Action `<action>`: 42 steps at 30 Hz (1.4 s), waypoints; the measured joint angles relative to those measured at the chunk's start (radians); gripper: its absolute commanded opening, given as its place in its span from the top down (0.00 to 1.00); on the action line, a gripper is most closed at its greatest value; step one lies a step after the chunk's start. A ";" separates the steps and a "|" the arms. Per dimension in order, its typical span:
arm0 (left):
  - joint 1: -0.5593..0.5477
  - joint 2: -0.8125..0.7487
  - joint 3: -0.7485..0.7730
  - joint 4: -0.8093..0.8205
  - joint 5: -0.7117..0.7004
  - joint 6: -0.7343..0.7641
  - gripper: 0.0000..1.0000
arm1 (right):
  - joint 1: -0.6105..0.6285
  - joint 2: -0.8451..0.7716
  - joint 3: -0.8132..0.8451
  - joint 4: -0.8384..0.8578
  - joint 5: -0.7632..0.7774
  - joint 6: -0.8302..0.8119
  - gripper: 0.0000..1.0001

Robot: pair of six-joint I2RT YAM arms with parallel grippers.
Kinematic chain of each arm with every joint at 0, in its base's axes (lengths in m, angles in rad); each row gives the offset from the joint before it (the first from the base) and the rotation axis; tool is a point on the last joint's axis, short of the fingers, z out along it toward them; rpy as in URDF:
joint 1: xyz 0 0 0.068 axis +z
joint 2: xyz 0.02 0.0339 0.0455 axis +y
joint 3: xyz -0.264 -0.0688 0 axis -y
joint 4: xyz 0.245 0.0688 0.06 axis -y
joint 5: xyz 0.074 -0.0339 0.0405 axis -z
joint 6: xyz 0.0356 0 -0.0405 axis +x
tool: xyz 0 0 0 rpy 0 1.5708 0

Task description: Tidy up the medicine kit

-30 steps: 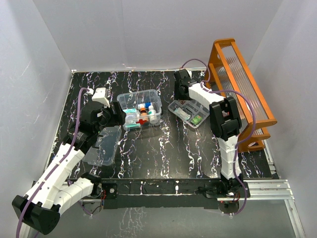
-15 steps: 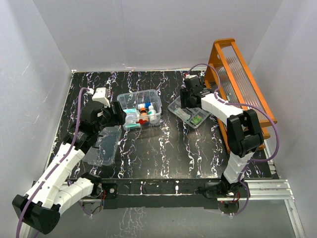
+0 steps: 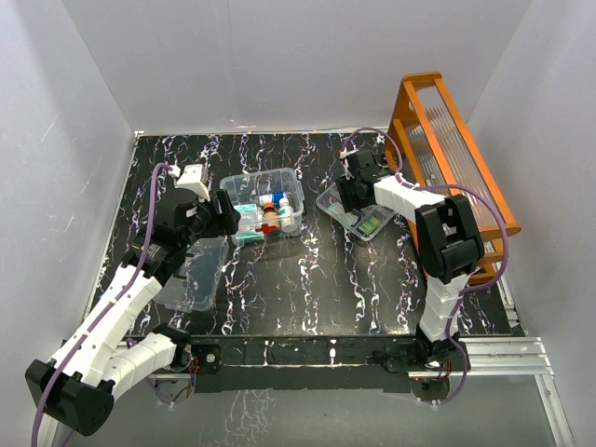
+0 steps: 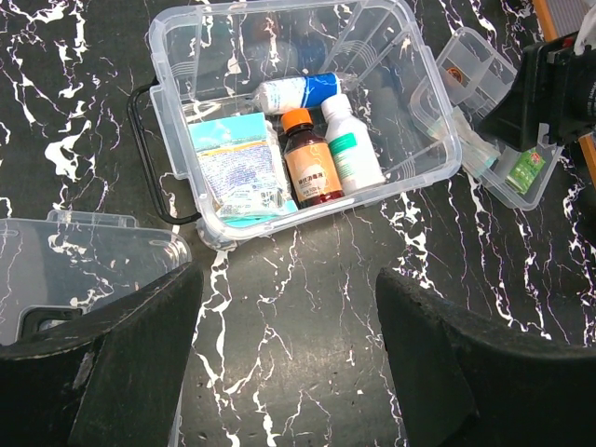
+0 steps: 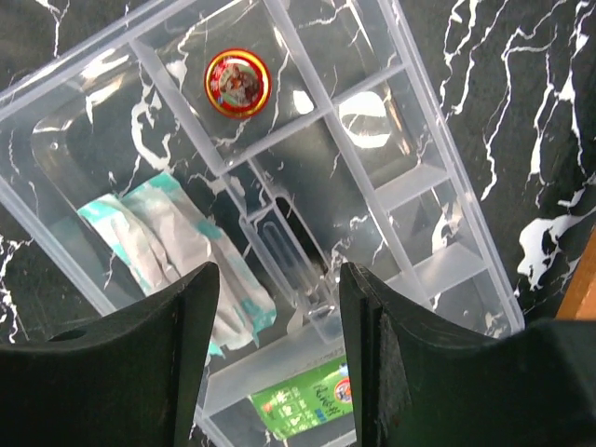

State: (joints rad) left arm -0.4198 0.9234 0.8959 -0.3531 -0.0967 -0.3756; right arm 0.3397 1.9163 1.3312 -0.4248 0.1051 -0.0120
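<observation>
Box [image 4: 372, 42], lid [image 4: 84, 270] and divided tray [image 5: 396, 140] are clear glossy plastic; table [image 4: 307, 317] smooth.

Bright, even light, soft shadows, white glare on the divided tray [image 5: 363, 126].

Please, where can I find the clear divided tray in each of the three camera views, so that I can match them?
Top external: the divided tray lies right of centre, between the clear box and the orange rack.
Left wrist: the tray is in the upper right corner.
Right wrist: the tray fills most of the picture, under the right claw.
Shared landmark: the green packet in the tray.
</observation>
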 measured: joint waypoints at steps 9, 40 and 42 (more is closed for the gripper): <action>0.000 0.000 0.000 -0.007 0.000 0.000 0.26 | -0.015 0.050 0.050 0.005 -0.016 -0.037 0.53; 0.000 0.047 0.002 -0.014 0.007 -0.014 0.26 | -0.039 0.093 0.073 -0.036 -0.116 0.000 0.74; 0.000 0.056 0.007 -0.021 0.004 -0.020 0.26 | -0.038 0.093 0.073 -0.036 -0.111 0.003 0.81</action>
State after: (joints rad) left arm -0.4198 0.9791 0.9028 -0.3744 -0.0929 -0.3954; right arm 0.3019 2.0094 1.4044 -0.4610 -0.0059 -0.0093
